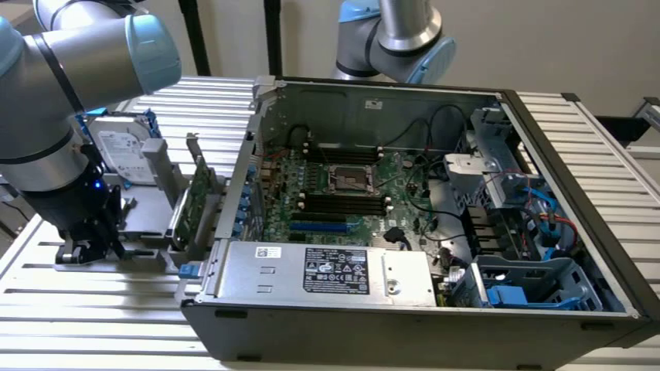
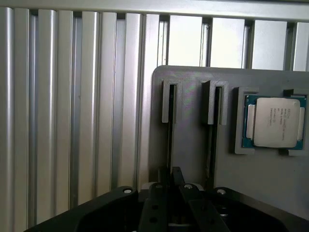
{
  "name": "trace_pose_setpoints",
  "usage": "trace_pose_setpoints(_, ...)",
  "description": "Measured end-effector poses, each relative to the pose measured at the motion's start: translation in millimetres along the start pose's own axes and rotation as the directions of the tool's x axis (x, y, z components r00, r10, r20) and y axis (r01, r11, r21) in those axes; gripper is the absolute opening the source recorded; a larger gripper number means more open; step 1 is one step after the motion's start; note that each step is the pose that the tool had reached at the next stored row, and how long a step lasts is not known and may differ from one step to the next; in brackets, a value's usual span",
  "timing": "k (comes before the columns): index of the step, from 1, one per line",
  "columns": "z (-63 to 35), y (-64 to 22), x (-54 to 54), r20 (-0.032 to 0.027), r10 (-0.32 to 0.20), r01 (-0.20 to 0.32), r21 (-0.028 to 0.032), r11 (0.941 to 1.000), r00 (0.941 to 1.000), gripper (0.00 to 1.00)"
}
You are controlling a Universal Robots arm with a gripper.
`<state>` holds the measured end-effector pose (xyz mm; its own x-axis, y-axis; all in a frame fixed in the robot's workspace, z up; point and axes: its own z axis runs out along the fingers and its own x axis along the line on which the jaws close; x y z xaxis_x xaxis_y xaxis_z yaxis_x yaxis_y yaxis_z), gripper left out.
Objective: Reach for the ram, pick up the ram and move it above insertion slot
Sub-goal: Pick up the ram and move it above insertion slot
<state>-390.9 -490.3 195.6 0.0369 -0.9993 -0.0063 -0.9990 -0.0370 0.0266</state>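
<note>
Exterior view, starting at its left: the arm reaches down to the slatted metal table, and its gripper sits low at the near end of a grey holder. On that holder, further toward the exterior view's right, a silver hard drive stands on edge, and beyond it a green expansion card stands upright just beside the wall of the open computer case. Inside the case lie the motherboard with its processor socket, the dark memory slots just beside the socket, a power supply along the near wall, and a blue-clipped drive cage at the exterior view's right. A second arm stands behind the case.

Wrist view: the camera looks straight down on the holder. The ram shows edge-on as a thin dark strip standing in one of two bracketed slots — not lifted out. The gripper straddles it: its black fingers are drawn in to a narrow gap, pinching the strip's near end between them. A processor chip lies flat in its own recess — apart from the ram, beyond the other slot.
</note>
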Motion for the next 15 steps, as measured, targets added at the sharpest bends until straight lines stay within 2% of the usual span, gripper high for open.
trace_pose_setpoints(15,-1.8,0.0,0.0,0.0,0.0,0.0,-0.0001,1.0,1.0,0.14)
